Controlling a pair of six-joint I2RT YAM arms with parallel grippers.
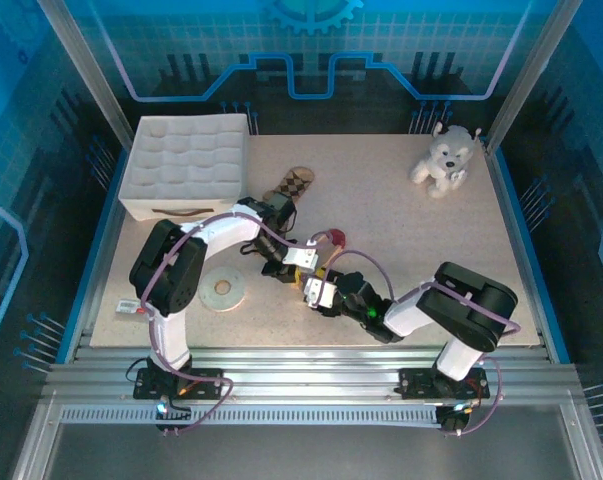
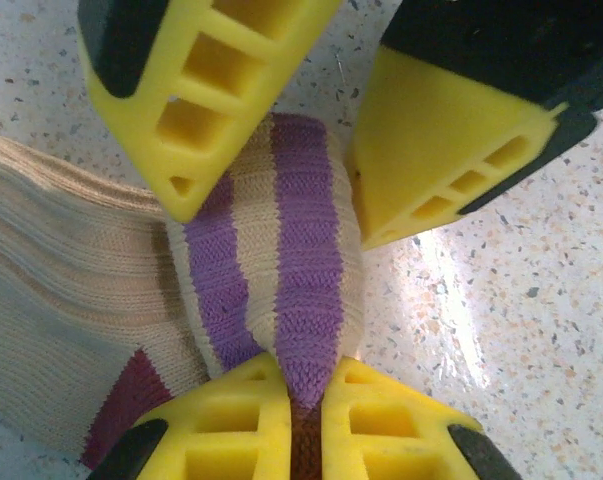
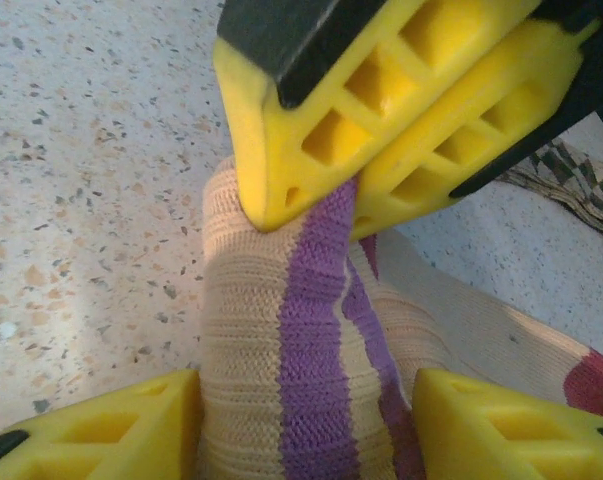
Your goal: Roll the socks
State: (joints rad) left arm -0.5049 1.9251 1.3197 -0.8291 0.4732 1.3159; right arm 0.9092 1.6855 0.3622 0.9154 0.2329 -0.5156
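Pinching the striped cuff of the tan sock (image 2: 281, 290), the left gripper (image 2: 303, 378) is pressing its two fingers together on the knit, clamped fast. Opposite it, the right gripper (image 3: 303, 390) is standing with jaws apart, one finger on each side of the same cuff, close against the fabric.

A small white label (image 1: 129, 305) on the table beside the left arm is showing, too small to read.

The cuff is bunching into a rounded hump of ribbed knit, cream and purple bands. The tan leg is trailing flat, with a dark red patch on it. The fingers are yellow hollow-celled wedges with black backs. The table (image 2: 501, 330) is showing pale, speckled and glossy.

The argyle sock (image 3: 571, 180) is lying flat beyond the left gripper, near the tan sock but apart.

Bare table is lying open beyond the right gripper towards the plush dog (image 1: 443, 160). A pale ring (image 1: 222, 289) is sitting near the left gripper's left side, and a white quilted box (image 1: 186, 165) is standing well beyond it.
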